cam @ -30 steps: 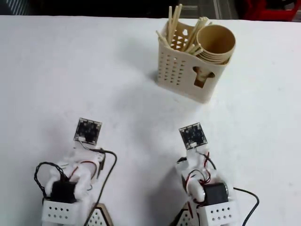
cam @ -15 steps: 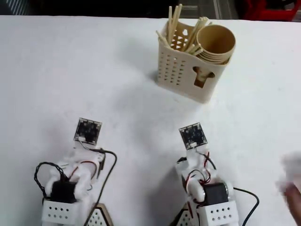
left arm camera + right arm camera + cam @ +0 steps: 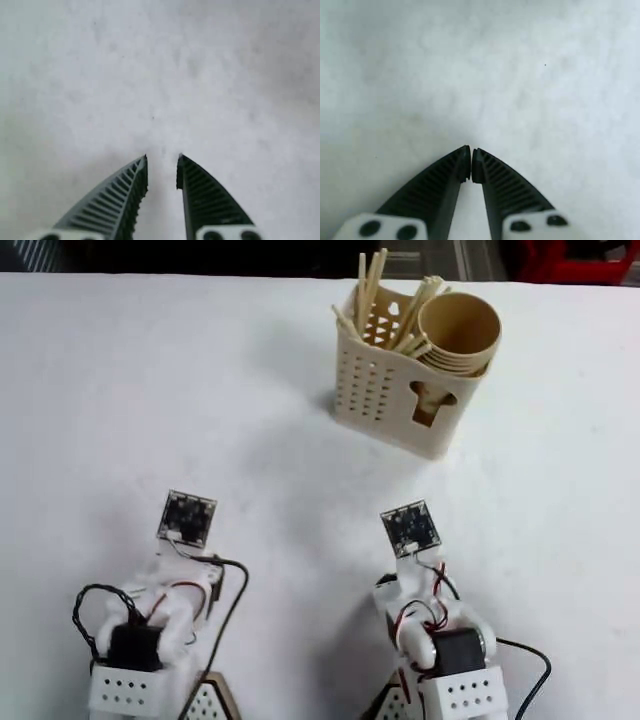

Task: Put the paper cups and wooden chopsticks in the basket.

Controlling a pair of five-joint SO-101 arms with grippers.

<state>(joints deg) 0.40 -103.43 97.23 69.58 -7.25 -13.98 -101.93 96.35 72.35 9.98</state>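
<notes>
A cream perforated basket (image 3: 385,400) stands at the far middle-right of the white table (image 3: 150,390). Stacked tan paper cups (image 3: 460,330) sit in its right half, and several wooden chopsticks (image 3: 372,285) stick up from its left half. Both arms are folded at the near edge, the left arm (image 3: 150,615) and the right arm (image 3: 435,630), far from the basket. My left gripper (image 3: 162,157) points down at bare table with a narrow gap between its fingers, holding nothing. My right gripper (image 3: 471,150) is shut and empty over bare table.
Black cables (image 3: 230,590) trail by the arms' bases at the near edge. A dark strip with red objects (image 3: 570,260) runs behind the table's far edge. White tabletop lies between the arms and the basket.
</notes>
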